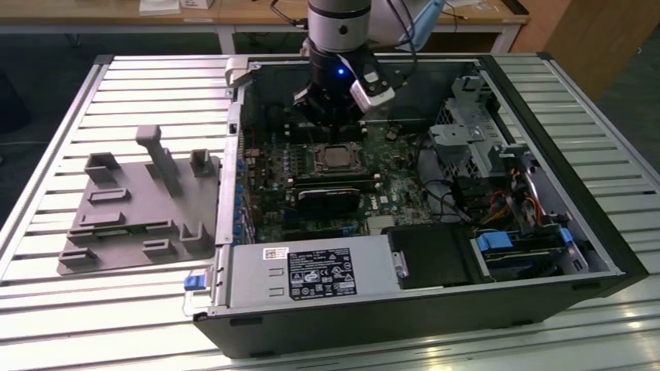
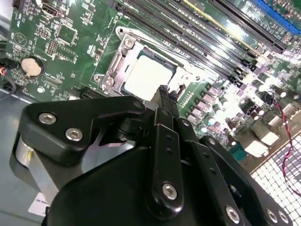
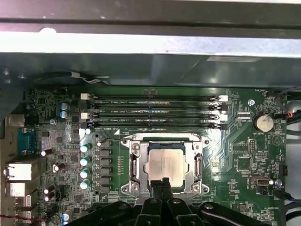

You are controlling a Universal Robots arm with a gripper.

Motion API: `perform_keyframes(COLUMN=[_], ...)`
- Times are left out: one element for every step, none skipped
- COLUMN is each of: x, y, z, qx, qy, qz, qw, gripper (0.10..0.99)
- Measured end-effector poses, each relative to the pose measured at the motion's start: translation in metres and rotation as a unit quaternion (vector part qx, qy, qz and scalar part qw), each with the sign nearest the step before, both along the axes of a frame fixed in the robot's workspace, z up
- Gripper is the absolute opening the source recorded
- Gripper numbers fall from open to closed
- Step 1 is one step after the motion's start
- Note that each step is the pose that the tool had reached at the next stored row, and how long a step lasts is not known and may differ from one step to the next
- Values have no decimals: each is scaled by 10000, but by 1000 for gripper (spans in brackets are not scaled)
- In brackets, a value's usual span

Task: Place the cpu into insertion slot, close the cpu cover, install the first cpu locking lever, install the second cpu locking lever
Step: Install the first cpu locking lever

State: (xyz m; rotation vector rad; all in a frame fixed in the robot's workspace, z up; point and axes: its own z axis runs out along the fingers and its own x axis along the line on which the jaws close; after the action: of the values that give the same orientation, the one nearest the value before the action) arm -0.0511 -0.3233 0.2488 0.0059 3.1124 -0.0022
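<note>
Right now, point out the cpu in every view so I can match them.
Exterior view: cpu mid-board inside the computer case.
Second wrist view: pale square just past the tool.
First wrist view: beside the tool tip.
Shared landmark: the cpu cover framing it.

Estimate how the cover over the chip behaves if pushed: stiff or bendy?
The cover looks like thin sheet metal: probably light, slightly springy. It lies flat around the chip, so it likely won't slide sideways.
</note>
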Motion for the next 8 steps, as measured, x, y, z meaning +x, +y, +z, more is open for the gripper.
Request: perform_keyframes(x=[-6, -15, -28, -44, -64, -86, -111, -138], y=[0, 0, -1, -1, -1, -1, 0, 0], z=[0, 0, 1, 1, 1, 1, 0, 1], qx=[-1, -1, -1, -1, -1, -1, -1, -1], qy=[-3, -7, -10, -12, -14, -17, -20, -24], qz=[16, 32, 43, 51, 56, 60, 62, 63], qw=[10000, 10000, 10000, 10000, 10000, 10000, 10000, 10000], gripper=[102, 102, 102, 102, 102, 102, 102, 102])
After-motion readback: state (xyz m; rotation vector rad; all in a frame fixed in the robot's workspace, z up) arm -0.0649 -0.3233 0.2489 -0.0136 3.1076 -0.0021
